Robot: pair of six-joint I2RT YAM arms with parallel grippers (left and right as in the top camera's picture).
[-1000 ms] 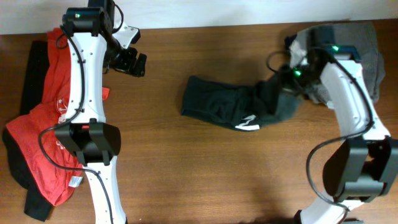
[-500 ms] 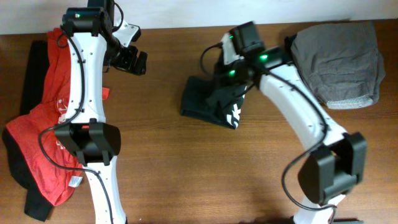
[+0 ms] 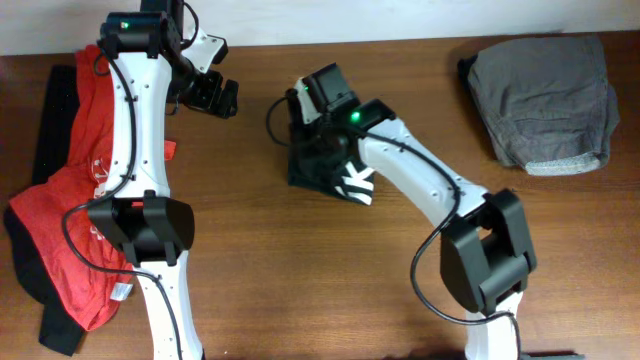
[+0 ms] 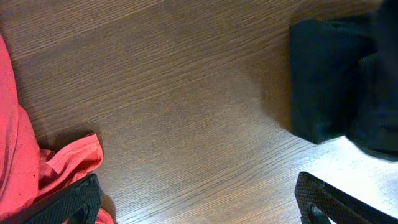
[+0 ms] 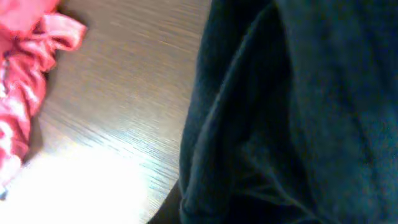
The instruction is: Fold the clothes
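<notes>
Right arm has swept large dark cotton NIKE T-shirt (image 3: pixel 318 168) leftward; it now lies doubled at middle of brown wooden desk (image 3: pixel 300 280). Right fingers (image 3: pixel 315 105) over it, I cannot tell grip. Left fingers (image 4: pixel 65 200) wide, empty. One fold made, I judge.

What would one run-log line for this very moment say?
left gripper: open, empty | right gripper: on bundled black cotton T-shirt with white lettering, jaws hidden | red cotton T-shirt: crumpled, not yet folded

Dark shirt (image 3: pixel 315 168) folded small, centre; red shirt (image 3: pixel 60 215) (crumpled) far left.
</notes>
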